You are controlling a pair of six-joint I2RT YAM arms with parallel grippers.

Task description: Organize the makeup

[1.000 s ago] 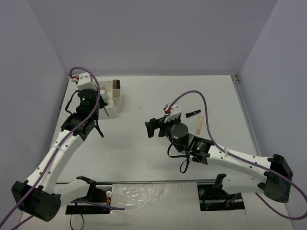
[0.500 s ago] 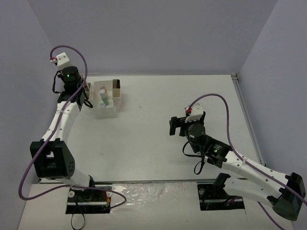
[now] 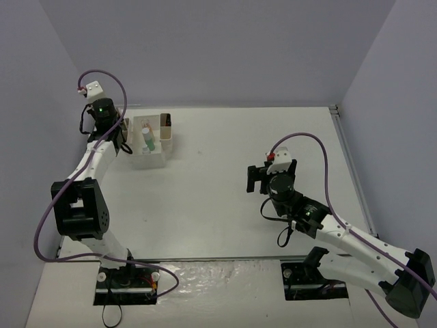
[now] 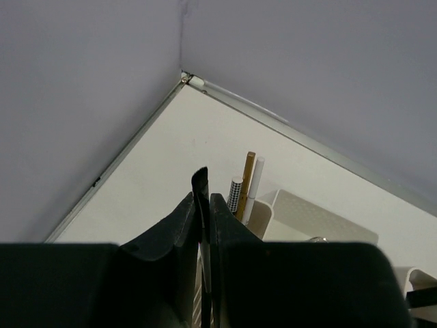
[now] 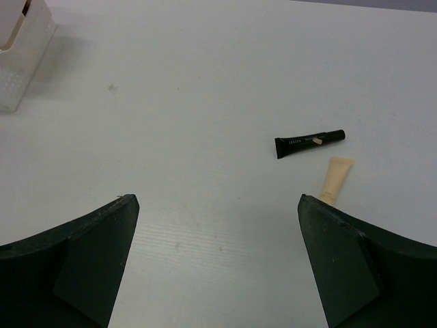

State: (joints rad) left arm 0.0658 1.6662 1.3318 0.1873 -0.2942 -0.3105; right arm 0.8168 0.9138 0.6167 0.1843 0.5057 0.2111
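My left gripper (image 3: 115,135) is at the left side of the white organizer box (image 3: 161,158). In the left wrist view it (image 4: 203,202) is shut on a thin black pencil (image 4: 200,186) that sticks out past the fingertips. Just beyond, a tan pencil (image 4: 249,167), a white one (image 4: 257,179) and a checkered one (image 4: 236,191) stand in a box compartment (image 4: 307,215). A green bottle (image 3: 148,142) stands in the box. My right gripper (image 3: 256,179) (image 5: 217,199) is open and empty above the table. A black tube (image 5: 311,143) and a tan tube (image 5: 336,176) lie ahead of it to the right.
The left wall and back corner (image 4: 186,75) are close to the left gripper. A corner of the box (image 5: 24,61) shows at the far left of the right wrist view. In the top view the right arm hides the two tubes.
The left arm has swung from in front of the box to its far left side near the wall. The right gripper has moved to the right and now covers the tubes in the top view.
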